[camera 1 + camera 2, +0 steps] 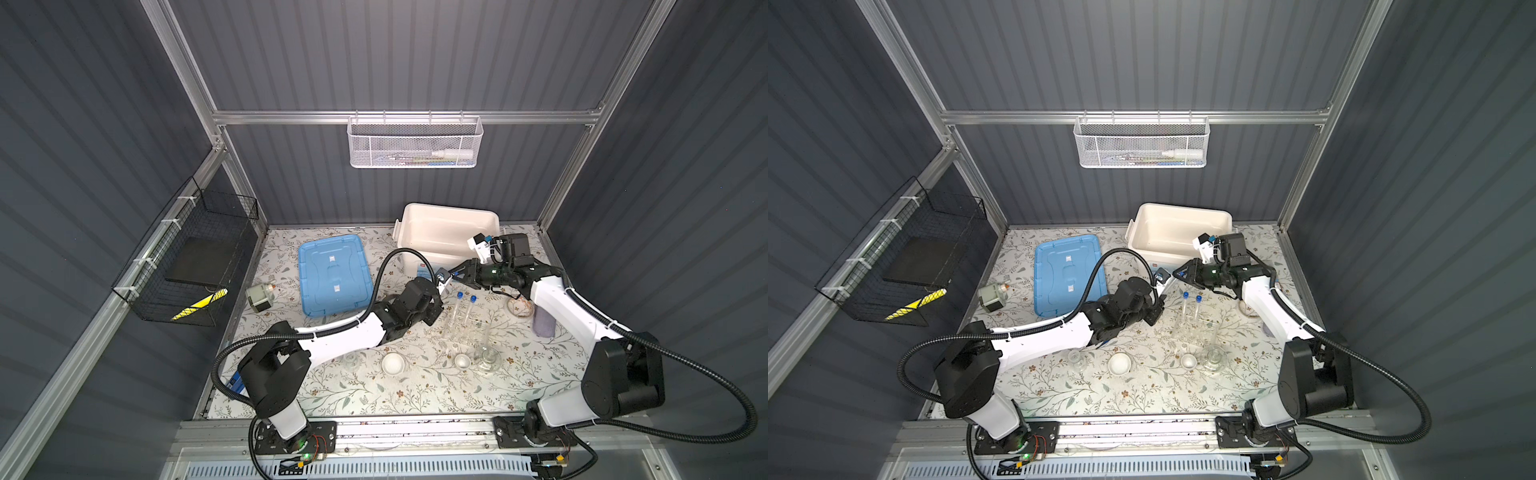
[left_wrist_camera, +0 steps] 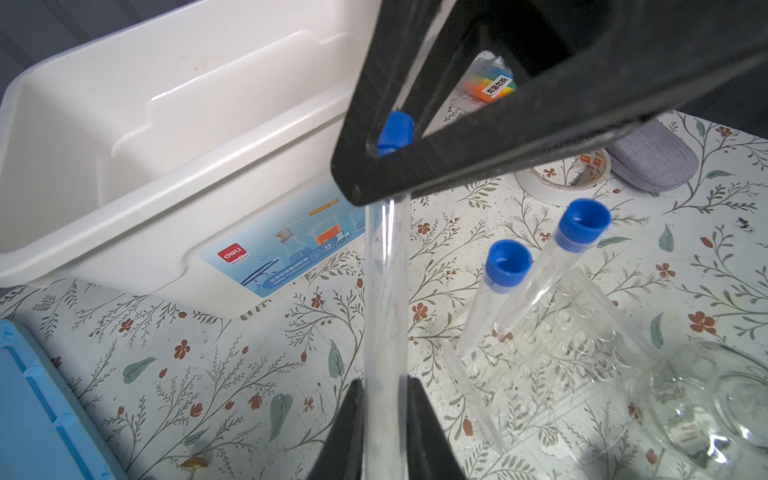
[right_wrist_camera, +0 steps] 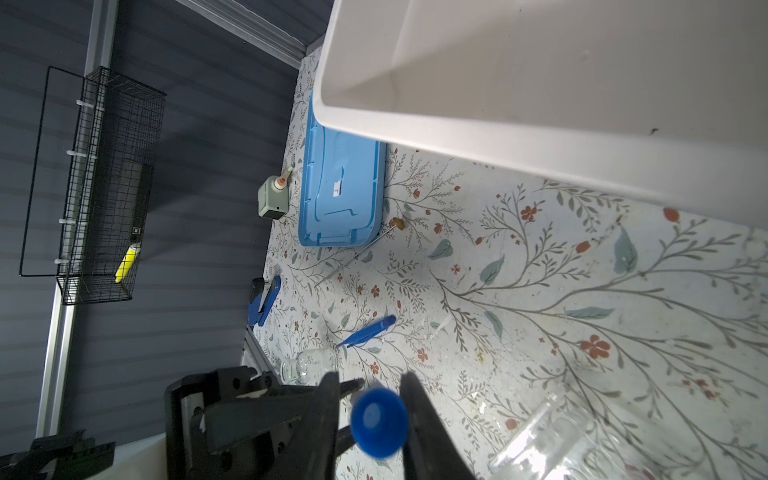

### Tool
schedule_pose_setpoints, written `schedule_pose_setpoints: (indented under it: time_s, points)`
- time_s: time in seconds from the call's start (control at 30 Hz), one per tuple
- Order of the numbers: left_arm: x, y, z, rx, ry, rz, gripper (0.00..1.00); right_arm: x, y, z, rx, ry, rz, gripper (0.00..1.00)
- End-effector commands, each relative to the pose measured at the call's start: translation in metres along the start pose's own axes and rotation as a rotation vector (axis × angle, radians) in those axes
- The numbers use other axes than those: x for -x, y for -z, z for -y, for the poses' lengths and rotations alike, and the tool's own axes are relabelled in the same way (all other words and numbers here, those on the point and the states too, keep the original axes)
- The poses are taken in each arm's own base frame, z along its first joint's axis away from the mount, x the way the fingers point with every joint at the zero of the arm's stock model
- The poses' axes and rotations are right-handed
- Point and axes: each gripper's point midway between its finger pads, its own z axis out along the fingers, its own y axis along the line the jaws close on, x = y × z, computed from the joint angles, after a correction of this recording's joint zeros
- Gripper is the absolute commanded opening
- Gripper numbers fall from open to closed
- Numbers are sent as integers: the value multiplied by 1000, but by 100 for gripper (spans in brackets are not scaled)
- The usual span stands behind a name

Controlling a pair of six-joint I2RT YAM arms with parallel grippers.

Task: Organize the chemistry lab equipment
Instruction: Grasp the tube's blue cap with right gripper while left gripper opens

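Observation:
A clear blue-capped test tube (image 2: 386,291) hangs over the table, with my left gripper (image 2: 384,386) shut on its lower body. My right gripper (image 3: 370,376) has its jaws closed round the tube's blue cap (image 3: 379,422). In a top view the two grippers (image 1: 438,297) (image 1: 457,272) meet in front of the white bin. Two more capped tubes (image 2: 494,291) (image 2: 557,266) stand tilted in the clear rack (image 1: 465,328). Flasks (image 1: 488,357) (image 1: 351,361) and white dishes (image 1: 392,363) (image 1: 462,360) sit nearer the front. Blue tweezers (image 3: 368,330) and a thin rod (image 3: 353,257) lie flat on the table.
An open white bin (image 1: 436,228) stands at the back with its blue lid (image 1: 332,274) to the left. A grey motor (image 1: 259,295) and a stapler (image 3: 264,301) lie at the left edge. A tape roll (image 1: 519,307) and a grey case (image 1: 544,322) sit under the right arm.

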Motion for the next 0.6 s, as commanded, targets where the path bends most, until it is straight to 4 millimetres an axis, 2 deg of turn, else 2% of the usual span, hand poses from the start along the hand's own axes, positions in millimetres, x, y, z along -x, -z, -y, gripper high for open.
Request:
schedule_pose_setpoints:
  time_s: [0.0,0.23,0.4,0.43,0.57]
  points:
    - [8,-2,0,-10,-7,24,20,5,0,-8,15,20,8,25]
    - [6,-2,1,-12,-6,18,20,5,0,-9,16,23,9,16]
    - [6,-2,0,-7,-4,19,24,3,2,-8,8,23,13,13]
    - [5,-3,-1,-3,-1,15,27,3,2,-8,5,24,16,13]
    - [6,0,-8,32,23,25,51,5,7,-8,-8,36,49,14]
